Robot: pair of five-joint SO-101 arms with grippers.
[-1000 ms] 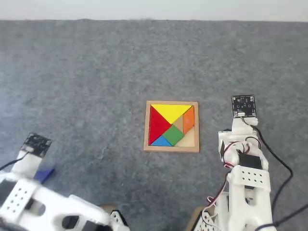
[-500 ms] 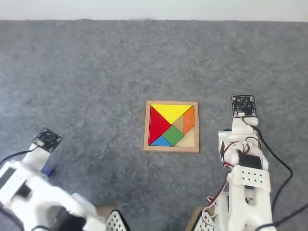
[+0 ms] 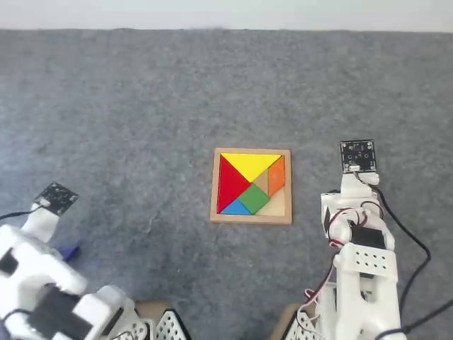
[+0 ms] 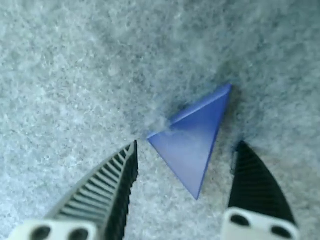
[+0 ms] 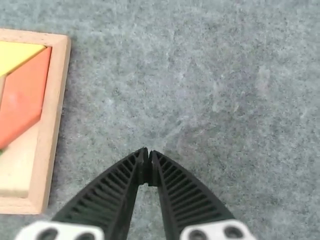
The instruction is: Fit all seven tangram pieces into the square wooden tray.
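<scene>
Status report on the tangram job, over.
Left end effector open, straddling blue triangle on carpet. Right end effector shut, beside tray. Tray has one gap unfilled. No obstacle between triangle and tray.

Grey carpet-like table cover [image 3: 141, 106], pale wall [image 3: 226, 14] beyond.

In the last 1 s the left arm [image 3: 39, 283] has swung about. Its wrist end first shifted toward the wooden tray [image 3: 252, 220], then came back out and a little farther up the table, while its white body dropped into the near left corner. Less of the blue triangle [image 3: 69, 249] shows now, just 1 small tip beside the arm.
</scene>
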